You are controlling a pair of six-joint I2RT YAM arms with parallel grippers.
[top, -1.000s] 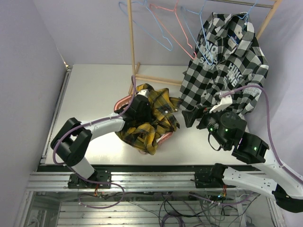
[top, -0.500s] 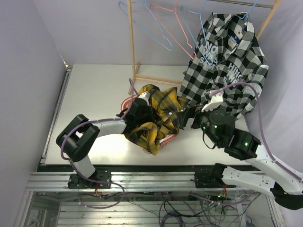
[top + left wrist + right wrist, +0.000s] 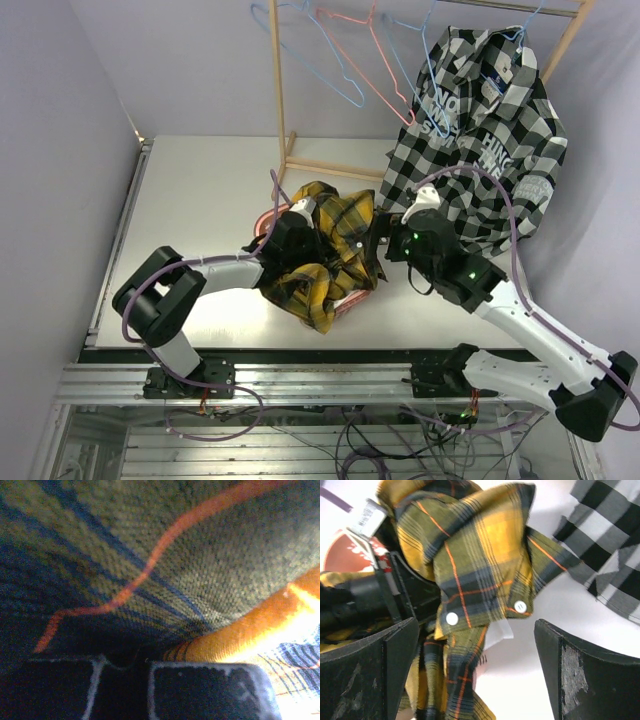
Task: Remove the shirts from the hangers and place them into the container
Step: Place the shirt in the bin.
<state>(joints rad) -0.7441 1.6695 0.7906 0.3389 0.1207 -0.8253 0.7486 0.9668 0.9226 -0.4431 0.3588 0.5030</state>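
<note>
The yellow-and-black plaid shirt (image 3: 330, 255) lies heaped over the salmon-pink container (image 3: 262, 214), hiding most of it. My left gripper (image 3: 297, 238) is pushed into the heap; the left wrist view shows its fingers (image 3: 200, 692) shut, with plaid cloth (image 3: 165, 570) pressed against the tips. My right gripper (image 3: 383, 245) stands wide open at the heap's right edge. In the right wrist view, a buttoned plaid flap (image 3: 480, 600) hangs between its fingertips (image 3: 400, 645). The black-and-white checked shirt (image 3: 480, 140) hangs on a light blue hanger (image 3: 515, 38). Other shirts are hidden.
Bare hangers hang on the wooden rack (image 3: 278, 95): two light blue (image 3: 335, 80) (image 3: 428, 80) and a pink one (image 3: 375, 75). The checked shirt's hem (image 3: 607, 545) hangs just right of my right gripper. A purple wall (image 3: 50, 150) runs along the table's left edge.
My right arm has swung left to the plaid heap and its jaws have opened wider. My left gripper has sunk a little lower into the shirt, which has bunched toward the right.
</note>
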